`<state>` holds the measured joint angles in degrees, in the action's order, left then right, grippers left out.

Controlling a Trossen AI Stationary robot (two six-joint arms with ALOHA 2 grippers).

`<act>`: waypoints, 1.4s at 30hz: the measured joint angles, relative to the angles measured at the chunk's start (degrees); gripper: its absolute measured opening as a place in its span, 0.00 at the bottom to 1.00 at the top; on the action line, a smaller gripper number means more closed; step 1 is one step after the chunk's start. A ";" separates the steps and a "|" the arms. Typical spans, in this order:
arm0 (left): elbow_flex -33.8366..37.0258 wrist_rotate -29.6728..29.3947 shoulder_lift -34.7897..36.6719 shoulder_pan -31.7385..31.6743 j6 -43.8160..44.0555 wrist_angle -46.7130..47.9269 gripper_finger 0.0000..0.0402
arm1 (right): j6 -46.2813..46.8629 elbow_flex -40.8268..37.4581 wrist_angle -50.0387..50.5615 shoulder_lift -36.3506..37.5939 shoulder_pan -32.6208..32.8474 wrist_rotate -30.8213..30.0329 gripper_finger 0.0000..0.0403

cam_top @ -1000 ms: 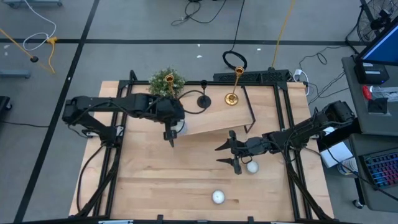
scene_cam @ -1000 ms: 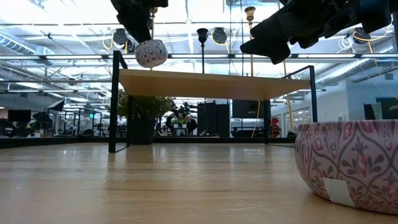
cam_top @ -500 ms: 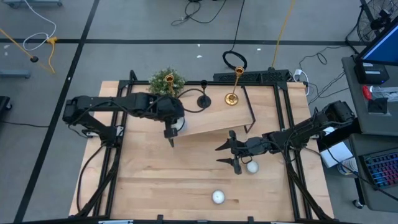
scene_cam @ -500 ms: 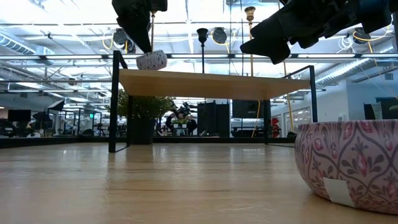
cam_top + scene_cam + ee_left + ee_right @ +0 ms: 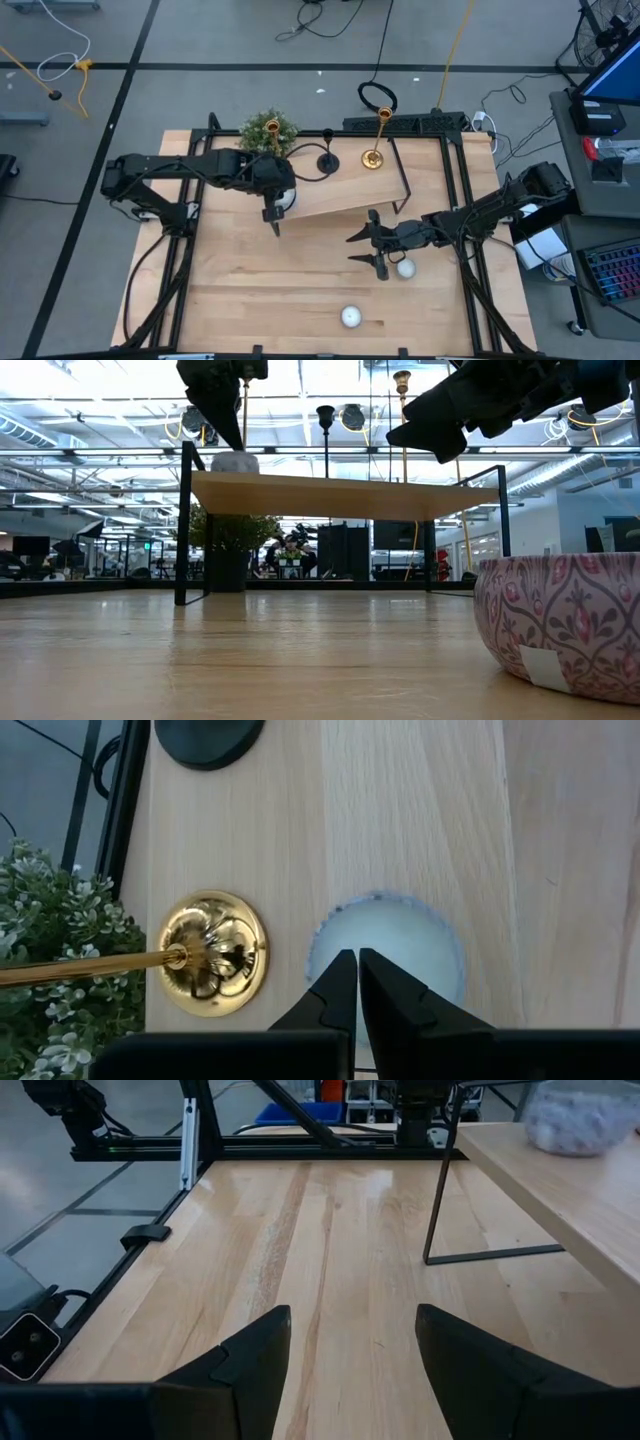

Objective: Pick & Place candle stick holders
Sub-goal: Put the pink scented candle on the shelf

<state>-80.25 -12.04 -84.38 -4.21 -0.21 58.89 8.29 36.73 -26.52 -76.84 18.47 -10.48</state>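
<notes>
While our left gripper (image 5: 276,213) hangs over the raised pale-wood shelf (image 5: 345,195), fingers nearly pressed together above a small patterned white bowl (image 5: 287,198), no candlestick is held.

From above, we judge placing finished and withdrawal next. At table height, our right gripper (image 5: 440,430) waits, spread. Through the left wrist, a shiny brass candlestick (image 5: 213,953) crowds the bowl, beside the bushy green plant (image 5: 60,970).

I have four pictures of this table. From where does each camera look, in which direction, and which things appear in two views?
High view: above, straight down; both arms, shelf.
Low view: table height, level across; patterned bowl close.
Left wrist view: above the shelf, looking down; left gripper over a small pale bowl, beside the gold candlestick.
Right wrist view: along the table; right gripper, open.
Shared: the pale bowl on the shelf, in all four.
</notes>
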 joint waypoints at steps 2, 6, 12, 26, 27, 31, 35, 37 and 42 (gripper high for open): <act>0.02 -0.04 0.00 0.17 -0.79 -0.02 0.05 | -0.44 0.00 -0.08 0.00 0.01 0.08 0.53; 0.02 -0.04 0.00 0.95 -2.50 -0.34 0.05 | -3.42 0.00 -2.30 0.00 -0.41 0.24 0.53; 0.02 -0.06 0.00 3.61 -4.47 -1.32 0.06 | -4.85 0.02 -5.55 0.00 -0.36 4.92 0.53; 0.01 -3.04 6.66 13.94 -9.34 -4.39 0.26 | -3.02 3.74 -6.00 -3.67 4.58 4.63 0.53; -0.01 -3.42 7.79 14.71 -8.87 -4.26 0.26 | -2.93 4.79 -4.47 -3.67 4.58 4.65 0.53; 0.04 -4.60 11.86 17.67 -6.07 -2.67 0.24 | -0.71 9.51 5.91 -3.63 4.89 4.59 0.53; 0.07 -4.62 14.89 21.02 -2.50 0.06 0.23 | 2.82 12.85 19.48 -3.61 5.28 4.74 0.53; 1.35 -4.63 16.03 22.89 -2.14 0.14 0.23 | 5.22 12.96 24.74 -3.23 5.50 4.79 0.53; 9.07 -4.63 18.05 26.35 -2.25 -6.15 0.23 | 14.01 13.02 33.16 -3.00 5.95 4.75 0.53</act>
<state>-71.18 -16.67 -66.33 22.14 -2.46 52.75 22.31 49.76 6.63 -79.84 24.42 -5.73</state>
